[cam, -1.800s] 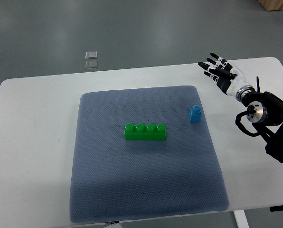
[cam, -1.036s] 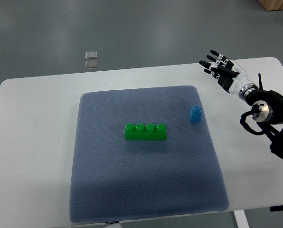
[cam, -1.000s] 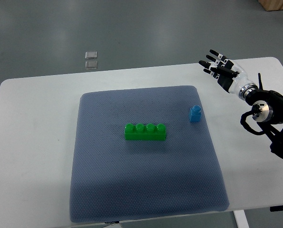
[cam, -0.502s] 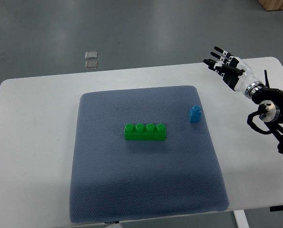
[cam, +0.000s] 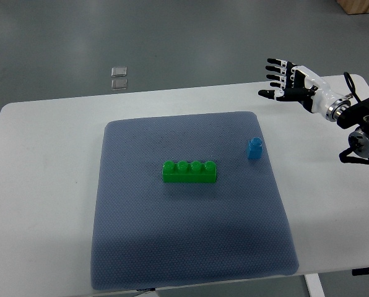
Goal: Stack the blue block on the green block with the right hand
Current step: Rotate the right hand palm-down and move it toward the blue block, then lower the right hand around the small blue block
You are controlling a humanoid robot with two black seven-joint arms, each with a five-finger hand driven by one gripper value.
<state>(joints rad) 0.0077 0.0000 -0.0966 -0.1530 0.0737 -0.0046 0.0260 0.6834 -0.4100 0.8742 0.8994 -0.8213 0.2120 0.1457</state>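
While nothing is yet in its grasp, the right hand (cam: 288, 79) hovers over the far right corner of a white table (cam: 42, 161), its fingers spread wide and pointing left, empty. Its arm enters from the right edge; no left arm is visible. A blue-grey textured mat (cam: 191, 247) covers the middle of the table. Near the mat's right edge stands the blue block (cam: 254, 148), small and upright with one stud on top, well apart from the hand and closer to the viewer. Left of it, at the mat's centre, lies the green block (cam: 189, 172), a long brick with four studs in a row. Both look like rigid, light moulded plastic with smooth, possibly slippery sides; pinching the blue block across two opposite side faces, below the stud, seems the surest hold.
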